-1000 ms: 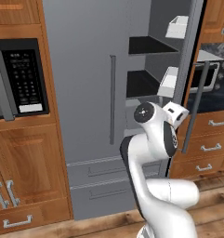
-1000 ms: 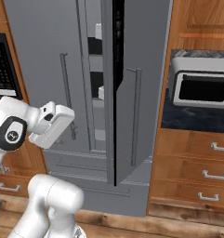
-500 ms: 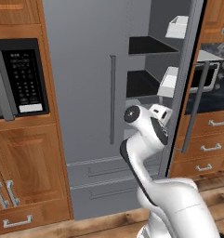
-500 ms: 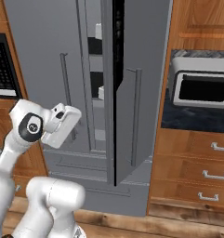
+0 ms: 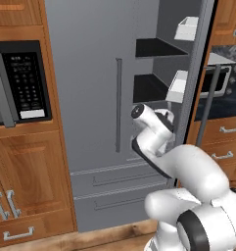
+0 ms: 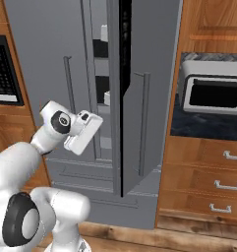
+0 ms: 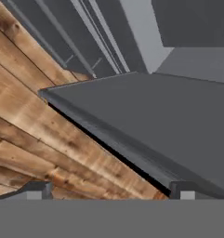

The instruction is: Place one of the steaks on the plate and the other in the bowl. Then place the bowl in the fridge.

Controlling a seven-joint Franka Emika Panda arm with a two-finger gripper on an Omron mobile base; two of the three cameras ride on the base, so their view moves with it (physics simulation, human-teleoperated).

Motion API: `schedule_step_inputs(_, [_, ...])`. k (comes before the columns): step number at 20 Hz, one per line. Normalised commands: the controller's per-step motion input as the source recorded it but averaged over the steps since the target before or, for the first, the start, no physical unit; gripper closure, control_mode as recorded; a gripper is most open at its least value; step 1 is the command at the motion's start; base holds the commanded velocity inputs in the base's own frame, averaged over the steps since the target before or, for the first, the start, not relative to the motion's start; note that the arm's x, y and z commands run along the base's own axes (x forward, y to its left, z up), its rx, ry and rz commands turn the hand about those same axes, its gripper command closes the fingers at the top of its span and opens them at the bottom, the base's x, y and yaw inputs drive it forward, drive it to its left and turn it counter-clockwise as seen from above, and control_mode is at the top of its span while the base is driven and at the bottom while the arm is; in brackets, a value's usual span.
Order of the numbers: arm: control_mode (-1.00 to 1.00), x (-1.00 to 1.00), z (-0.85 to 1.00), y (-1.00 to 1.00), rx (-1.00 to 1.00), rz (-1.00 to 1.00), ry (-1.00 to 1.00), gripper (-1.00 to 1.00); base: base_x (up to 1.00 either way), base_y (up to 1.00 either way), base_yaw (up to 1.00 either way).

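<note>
The fridge (image 5: 90, 73) is tall grey steel; its right door (image 6: 139, 98) hangs open, showing black shelves (image 5: 156, 48) and white door bins (image 5: 187, 28). My gripper (image 7: 108, 189) is open, nothing between its fingertips (image 7: 36, 188). It points down at the wooden floor and the lower edge of the open fridge door (image 7: 169, 130). The white hand (image 6: 83, 133) hangs at mid height in front of the gap between the two doors, also seen from the left as the hand (image 5: 163, 122). The steaks, the plate and the bowl are out of view.
A black-fronted microwave (image 5: 21, 81) sits in the wooden cabinets left of the fridge. Right of the open door stand a counter with a small oven (image 6: 213, 93) and drawers (image 6: 208, 184) below. Lower fridge drawers (image 5: 114, 179) lie under the hand.
The arm has folded and turned in front of the fridge, carrying the hand forward toward the gap between the doors. The jaws stayed open.
</note>
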Motion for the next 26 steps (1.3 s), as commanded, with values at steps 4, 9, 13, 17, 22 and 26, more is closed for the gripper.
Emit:
schedule_step_inputs(4, [-1.0,0.62,-0.51,-0.34,0.0,0.09,0.37,-1.0,0.0,0.0,0.0])
schedule_step_inputs(9, [-1.0,0.69,-0.55,-0.02,-0.01,0.13,0.28,-1.0,0.0,0.0,0.0])
schedule_step_inputs(13, [-1.0,0.38,-0.1,-0.04,-0.02,0.1,0.16,-1.0,0.0,0.0,0.0])
schedule_step_inputs(17, [-1.0,-0.07,0.0,-0.41,-0.15,0.0,0.18,-1.0,0.0,0.0,0.0])
schedule_step_inputs(22, [-1.0,-0.64,0.0,-0.58,-0.15,0.0,0.11,-1.0,0.0,0.0,0.0])
schedule_step_inputs(26, [-1.0,-0.97,0.0,-0.75,-0.13,0.0,0.07,-1.0,0.0,0.0,0.0])
